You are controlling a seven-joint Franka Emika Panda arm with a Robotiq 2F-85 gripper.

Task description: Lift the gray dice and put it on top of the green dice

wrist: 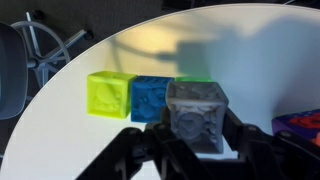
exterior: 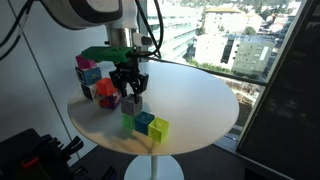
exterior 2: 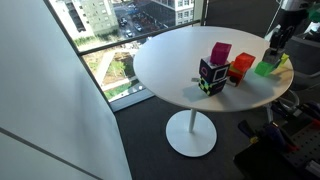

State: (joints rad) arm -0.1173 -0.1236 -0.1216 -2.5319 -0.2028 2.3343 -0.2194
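Note:
My gripper (wrist: 195, 140) is shut on the gray dice (wrist: 195, 112) and holds it off the table. In the wrist view the green dice (wrist: 196, 79) shows only as a thin green edge just behind the gray dice. It is the end cube of a row, next to a teal-blue cube (wrist: 150, 97) and a yellow cube (wrist: 108, 95). In an exterior view the gripper (exterior: 129, 95) hangs just above the green dice (exterior: 128, 124). In an exterior view the gripper (exterior 2: 273, 48) is over the green dice (exterior 2: 264, 69) near the table edge.
The row stands on a round white table (exterior: 200, 95) near its rim. A cluster of larger coloured blocks (exterior: 92, 80) stands beside the gripper, with a magenta block (exterior 2: 220, 52), an orange block (exterior 2: 240, 67) and a dark block (exterior 2: 212, 77). A large window is behind.

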